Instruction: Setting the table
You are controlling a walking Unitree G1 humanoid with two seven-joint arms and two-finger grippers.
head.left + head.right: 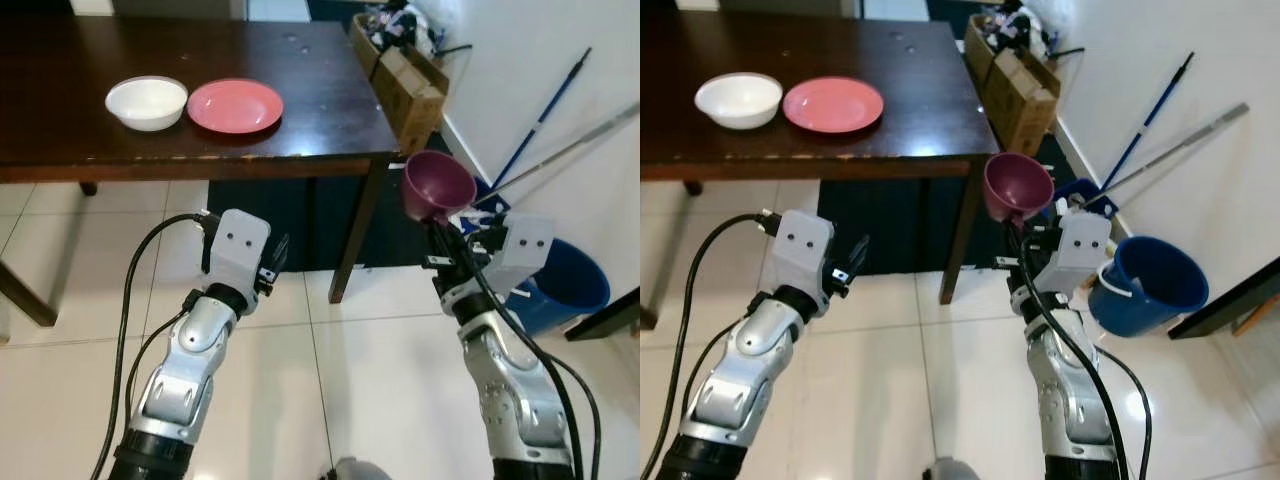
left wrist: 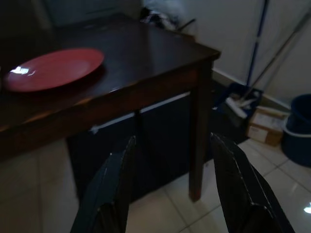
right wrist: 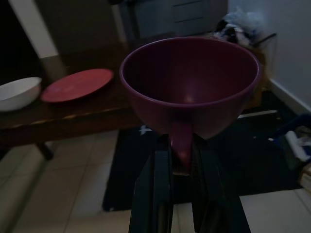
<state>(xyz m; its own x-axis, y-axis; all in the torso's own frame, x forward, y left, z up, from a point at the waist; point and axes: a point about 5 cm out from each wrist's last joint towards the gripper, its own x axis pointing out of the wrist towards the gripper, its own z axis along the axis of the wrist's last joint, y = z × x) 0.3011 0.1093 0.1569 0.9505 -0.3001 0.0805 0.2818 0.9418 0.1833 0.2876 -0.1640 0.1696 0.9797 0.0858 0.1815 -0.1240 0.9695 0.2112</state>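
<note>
My right gripper (image 1: 443, 228) is shut on the handle of a maroon cup (image 1: 437, 186), held upright in the air just off the near right corner of the dark wooden table (image 1: 330, 110). The same maroon cup (image 3: 190, 86) looms large in the right wrist view, its handle pinched between the fingers (image 3: 156, 184). A white bowl (image 1: 147, 102) and a pink plate (image 1: 235, 105) sit side by side near the table's front edge. My left gripper (image 1: 277, 255) is open and empty, below the table edge; its fingers (image 2: 114, 189) point at the table's front.
Cardboard boxes (image 1: 405, 85) stand against the wall beside the table's right end. A blue bucket (image 1: 1155, 283) and leaning mop handles (image 1: 545, 120) are on the right. The table leg (image 1: 355, 240) stands between my arms. White tiled floor (image 1: 330, 390) lies below.
</note>
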